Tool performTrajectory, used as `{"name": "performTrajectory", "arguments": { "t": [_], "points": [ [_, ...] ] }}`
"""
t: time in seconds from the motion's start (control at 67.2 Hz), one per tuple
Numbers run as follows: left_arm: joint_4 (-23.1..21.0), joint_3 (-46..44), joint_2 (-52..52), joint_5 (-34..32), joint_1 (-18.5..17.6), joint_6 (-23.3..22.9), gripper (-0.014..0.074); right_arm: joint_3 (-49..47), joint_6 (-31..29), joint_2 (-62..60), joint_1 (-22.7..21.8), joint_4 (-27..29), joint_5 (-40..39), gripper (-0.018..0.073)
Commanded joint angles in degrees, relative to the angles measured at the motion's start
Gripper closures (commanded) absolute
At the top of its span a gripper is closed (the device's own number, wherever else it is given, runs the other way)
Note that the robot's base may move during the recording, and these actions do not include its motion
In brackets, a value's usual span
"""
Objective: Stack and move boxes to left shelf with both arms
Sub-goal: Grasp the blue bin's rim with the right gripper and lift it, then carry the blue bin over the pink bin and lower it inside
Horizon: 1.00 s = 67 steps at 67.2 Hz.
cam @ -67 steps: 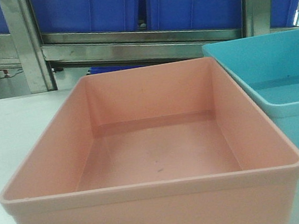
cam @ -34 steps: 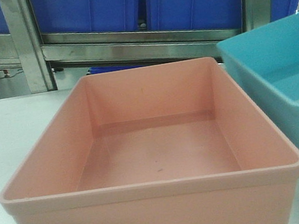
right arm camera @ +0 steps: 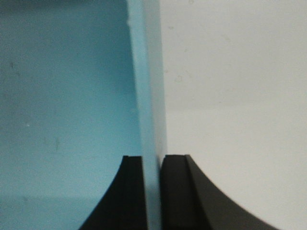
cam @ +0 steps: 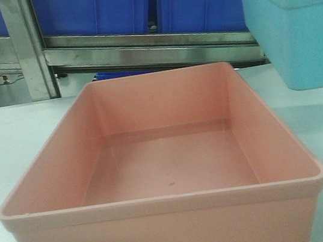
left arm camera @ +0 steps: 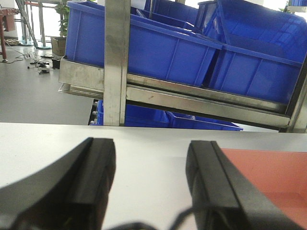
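The left gripper (left arm camera: 149,160) hovers well above a white table (left arm camera: 153,139), its two black fingers spread wide with nothing between them but bare tabletop. Just off its right finger lies the salmon-pink tub (left arm camera: 271,175); only a corner of the tub shows there, and whether the finger touches it cannot be told. Straight ahead of this gripper, past the table's far edge, stands the steel shelf (left arm camera: 201,103), with an upright post and a flat front bar. Dark blue bins (left arm camera: 158,48) sit on the rack above the bar, and more show below it.

The right gripper (right arm camera: 152,163) is clamped on the thin side wall of the sky-blue tub (right arm camera: 62,96). Its left finger is inside the tub against the blue interior. Its right finger is outside the wall, with the white table below it. The jaws are closed nearly together, with only the wall between them.

In the front view the sky-blue tub hangs in the air at upper right, its base clear of the table. The empty pink tub rests flat on the table below and to its left, well apart from it. Neither gripper shows in that view.
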Motion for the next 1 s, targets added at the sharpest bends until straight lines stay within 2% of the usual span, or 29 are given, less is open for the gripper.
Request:
{"name": "performTrajectory", "arguments": {
  "t": [0.0, 0.194, 0.417, 0.61, 0.7, 0.834, 0.982],
  "points": [
    [-0.7, -1.7, 0.3, -4.6, 0.0, 0.0, 0.0334, -2.3, 3.1, -5.7, 2.3, 3.9, 4.9, 0.0505],
    [-0.7, -1.7, 0.3, -4.6, 0.0, 0.0, 0.0334, 1.9, 10.0, -10.5, 11.5, 3.8, 4.9, 0.0505],
    [-0.7, -1.7, 0.3, -4.6, 0.0, 0.0, 0.0334, 10.5, 17.9, -15.3, 23.4, 3.3, 0.2, 0.0505],
    [-0.7, -1.7, 0.3, -4.6, 0.0, 0.0, 0.0334, 11.5, 24.5, -15.1, 33.2, 2.3, -2.1, 0.0505],
    [-0.7, -1.7, 0.3, -4.6, 0.0, 0.0, 0.0334, 11.5, 28.2, -15.1, 36.2, 1.3, -4.3, 0.0505],
    [-0.7, -1.7, 0.3, -4.6, 0.0, 0.0, 0.0334, 11.5, 34.5, -15.0, 39.9, -3.7, -6.2, 0.0505],
    [-0.7, -1.7, 0.3, -4.6, 0.0, 0.0, 0.0334, 11.5, 36.6, -14.0, 42.2, -5.9, -8.0, 0.0505]
  ]
}}
